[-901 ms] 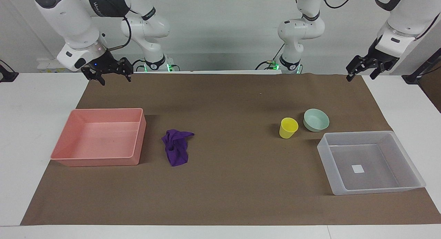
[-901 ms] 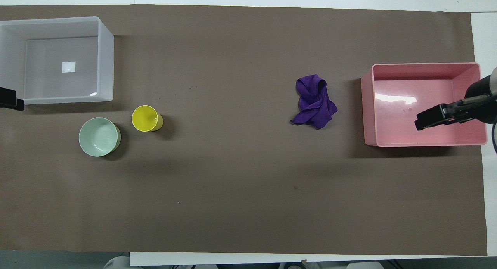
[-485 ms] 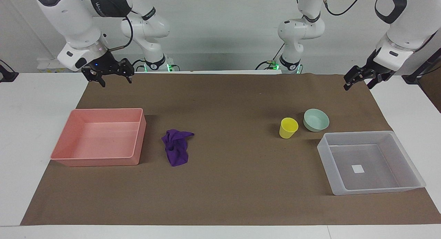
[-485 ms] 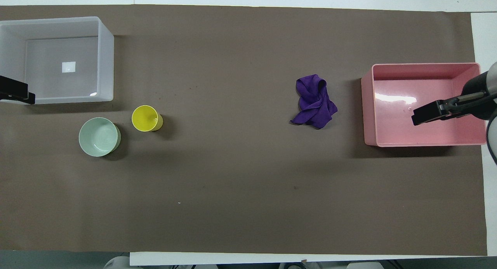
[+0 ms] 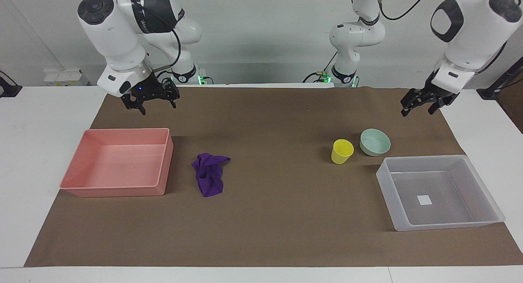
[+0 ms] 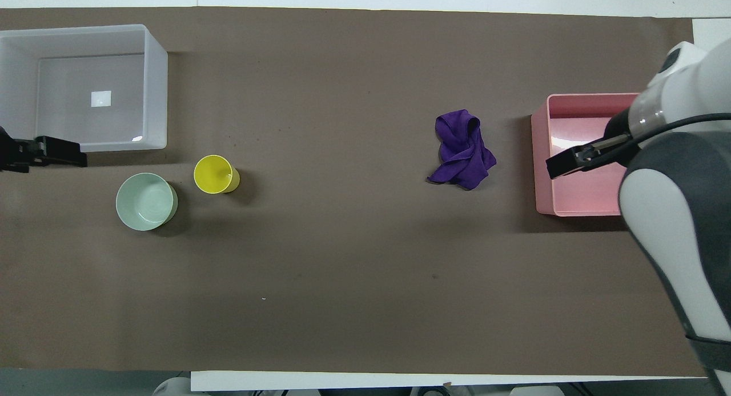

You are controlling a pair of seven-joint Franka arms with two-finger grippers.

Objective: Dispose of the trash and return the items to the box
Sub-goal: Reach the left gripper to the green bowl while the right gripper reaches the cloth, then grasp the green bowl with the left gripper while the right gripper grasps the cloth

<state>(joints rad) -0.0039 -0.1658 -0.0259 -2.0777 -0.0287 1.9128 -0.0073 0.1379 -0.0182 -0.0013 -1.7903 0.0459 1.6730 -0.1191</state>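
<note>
Between pink bin [image 5: 116, 162] and yellow cup [image 5: 341, 151] — purple cloth [image 5: 210, 173], unobstructed; both tools empty, fingers apart.

Facing camera looks in from twelve o'clock, high; overhead looks steeply down from six — both share the brown mat [image 5: 269, 234].

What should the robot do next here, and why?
Probably bring the right end effector down over the purple cloth: it lies loose on the mat beside the pink bin, and that open end effector is the closest one.
</note>
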